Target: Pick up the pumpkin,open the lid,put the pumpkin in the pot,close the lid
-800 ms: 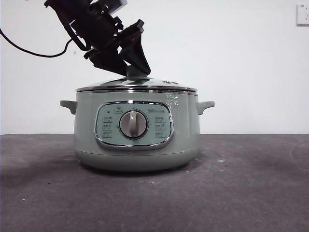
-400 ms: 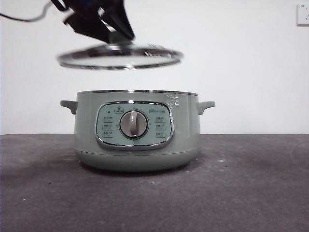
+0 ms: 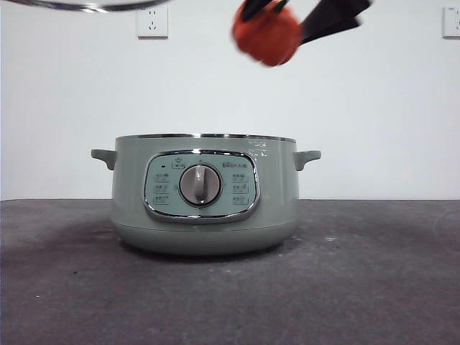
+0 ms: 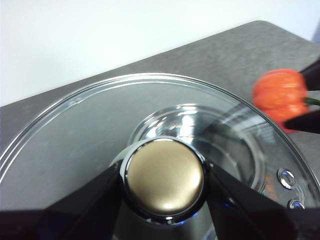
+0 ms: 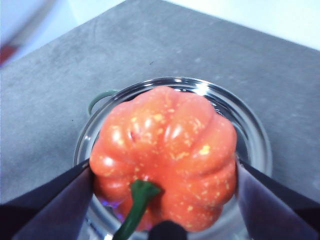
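A pale green pot (image 3: 203, 194) stands uncovered on the grey desk (image 3: 359, 287). High above it, the right tool (image 5: 162, 175) is clamped on the orange pumpkin (image 3: 267, 34). Up and to the pot's left, the left tool (image 4: 165, 176) grips the lid (image 4: 90, 135) by its knob.

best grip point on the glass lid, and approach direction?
Take the domed glass lid with chrome rim by its round knob, coming from straight above. The knob stands proud at the dome's centre, and the glass slopes away smoothly. The left claw grips it that way, one jaw on either side.
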